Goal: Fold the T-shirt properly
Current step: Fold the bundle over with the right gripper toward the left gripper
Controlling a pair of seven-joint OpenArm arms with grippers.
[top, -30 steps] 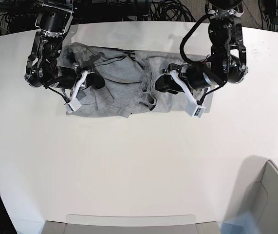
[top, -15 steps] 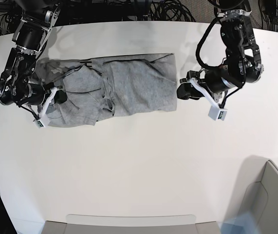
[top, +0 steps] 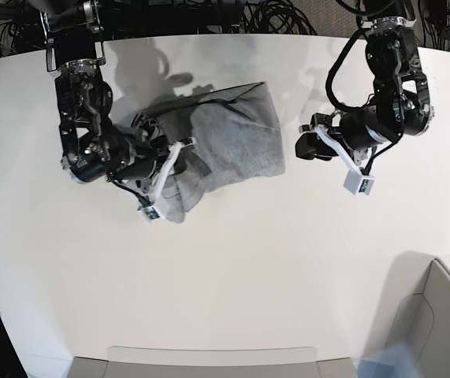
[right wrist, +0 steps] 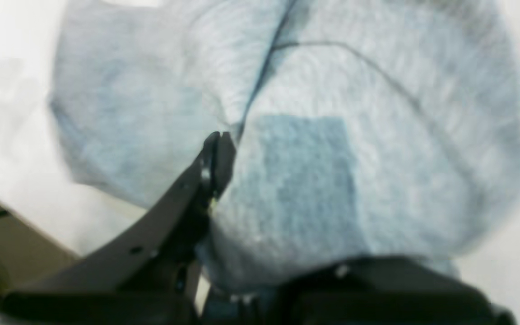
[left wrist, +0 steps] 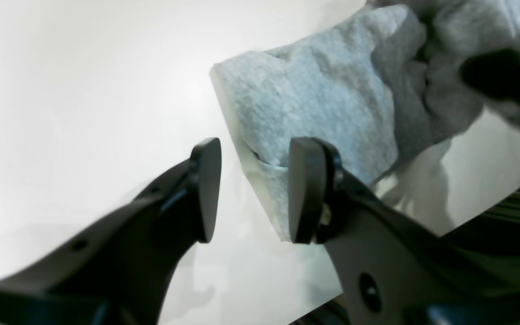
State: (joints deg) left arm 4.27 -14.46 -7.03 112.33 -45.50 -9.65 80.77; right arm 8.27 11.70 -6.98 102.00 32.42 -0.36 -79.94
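The heather-grey T-shirt [top: 236, 138] lies bunched on the white table [top: 232, 268], its left part lifted and drawn over toward the right. My right gripper [top: 176, 153] is shut on that lifted cloth. In the right wrist view the T-shirt [right wrist: 332, 135] fills the frame and hangs over the right gripper [right wrist: 226, 151]; only one dark finger shows. My left gripper [top: 303, 146] hangs open just right of the shirt, apart from it. In the left wrist view the left gripper [left wrist: 253, 189] holds nothing, and the T-shirt's corner [left wrist: 314, 99] lies just beyond its fingertips.
A grey bin [top: 437, 315] stands at the table's bottom right corner. A flat grey tray [top: 209, 362] sits at the front edge. Black cables [top: 272, 16] run behind the table's far edge.
My right gripper has swung from the far left toward the middle, dragging the shirt's left part up and over. The shirt went from partly folded to more bunched. My left gripper stayed part open and shifted a little right.
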